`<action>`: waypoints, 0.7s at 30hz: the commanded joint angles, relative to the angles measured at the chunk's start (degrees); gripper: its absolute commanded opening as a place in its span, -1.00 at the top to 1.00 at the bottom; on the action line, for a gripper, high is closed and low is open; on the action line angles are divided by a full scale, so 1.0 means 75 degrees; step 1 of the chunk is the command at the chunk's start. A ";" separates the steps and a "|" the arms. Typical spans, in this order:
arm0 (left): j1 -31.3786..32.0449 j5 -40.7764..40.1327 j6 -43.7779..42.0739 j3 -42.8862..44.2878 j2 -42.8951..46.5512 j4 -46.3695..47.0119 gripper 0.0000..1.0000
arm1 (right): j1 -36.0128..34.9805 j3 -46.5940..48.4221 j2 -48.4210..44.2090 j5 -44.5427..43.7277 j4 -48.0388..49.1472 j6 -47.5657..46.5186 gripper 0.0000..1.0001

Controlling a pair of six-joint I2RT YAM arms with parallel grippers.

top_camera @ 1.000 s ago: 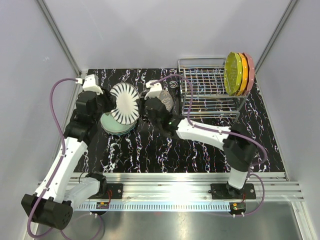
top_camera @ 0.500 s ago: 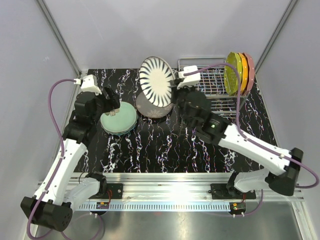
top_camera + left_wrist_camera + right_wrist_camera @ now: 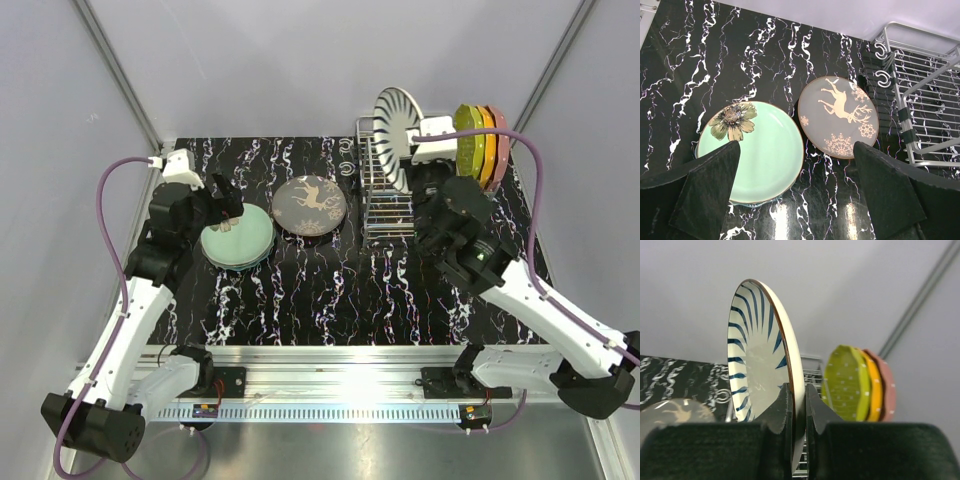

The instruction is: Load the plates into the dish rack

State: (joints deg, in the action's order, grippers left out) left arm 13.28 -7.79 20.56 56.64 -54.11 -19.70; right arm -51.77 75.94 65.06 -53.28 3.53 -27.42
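My right gripper (image 3: 799,392) pinches the rim of the striped plate (image 3: 757,355), upright over the left end of the dish rack (image 3: 385,215); three dotted plates (image 3: 478,145) stand at its right end. My left gripper (image 3: 796,147) hangs spread above the mint flower plate (image 3: 765,155), which lies beside the deer plate (image 3: 840,117). Plates beneath the mint one are hard to count.

**A:** Anyone able to count what's under the mint plate (image 3: 765,150)? From overhead a teal rim (image 3: 243,266) peeks out beneath it, but it's too small to tell how many are stacked.

**B:** Nope. In the left wrist view the left tool (image 3: 796,149) has its fingers (image 3: 705,195) over the plate's closest edge, and the dish rack (image 3: 906,125) runs off the picture's side.

**A:** And the striped plate (image 3: 757,360)?

**B:** Its bottom rim vanishes inside the right tool (image 3: 798,392). Those fingers also hide most of the rack and half the deer plate (image 3: 670,412). The pink plate (image 3: 888,390) in the rack sits mostly behind the orange plate (image 3: 874,387).
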 commanded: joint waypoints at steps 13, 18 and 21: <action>-0.0036 0.0547 -0.0221 0.0369 -0.0239 0.0178 -0.82 | 0.1242 0.0398 -0.0460 -0.0268 0.1416 -0.1910 1.00; -0.0036 0.0336 -0.0092 0.0358 -0.0215 0.0155 -0.98 | 0.1511 0.0445 -0.0167 -0.0256 0.1311 -0.2133 1.00; -0.0036 0.0219 -0.0081 0.0370 -0.0192 0.0108 -0.98 | 0.1792 0.0398 0.0021 -0.0233 0.1299 -0.2239 1.00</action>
State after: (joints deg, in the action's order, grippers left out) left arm 13.28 -5.41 19.75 56.90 -56.01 -20.29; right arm -40.10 75.94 65.01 -56.07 5.17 -41.76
